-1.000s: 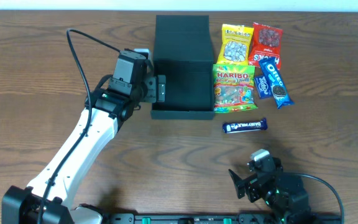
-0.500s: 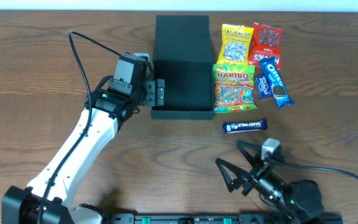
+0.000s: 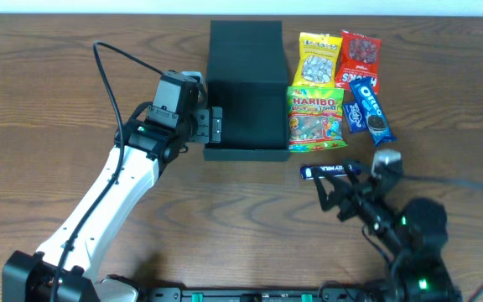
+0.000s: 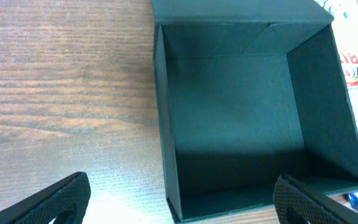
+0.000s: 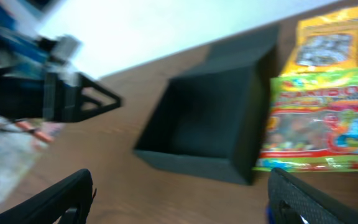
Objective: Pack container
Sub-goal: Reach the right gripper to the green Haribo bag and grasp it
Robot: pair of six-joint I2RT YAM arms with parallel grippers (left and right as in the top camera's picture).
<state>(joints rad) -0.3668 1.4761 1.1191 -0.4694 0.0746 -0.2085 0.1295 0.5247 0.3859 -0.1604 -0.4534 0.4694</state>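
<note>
The container (image 3: 247, 92) is a dark green-black box, open and empty, with its flap lid lying flat behind it. In the left wrist view its inside (image 4: 229, 124) fills only the middle and right of the frame. My left gripper (image 3: 214, 124) is open and empty at the box's left wall, its jaws (image 4: 182, 205) either side of that wall near the front corner. My right gripper (image 3: 335, 191) is open and empty, just in front of a blue Dairy Milk bar (image 3: 329, 170). The right wrist view is blurred, with the jaws (image 5: 182, 199) wide apart and the box (image 5: 210, 124) ahead.
Snack packets lie right of the box: a Haribo bag (image 3: 315, 117), a yellow packet (image 3: 319, 57), a red packet (image 3: 360, 60), an Oreo pack (image 3: 371, 109) and a small blue packet (image 3: 355, 117). The Haribo bag (image 5: 328, 124) touches the box's right wall.
My right arm has swung up from the table's front edge, back and to the right, to the Dairy Milk bar. The left arm has hardly moved.
</note>
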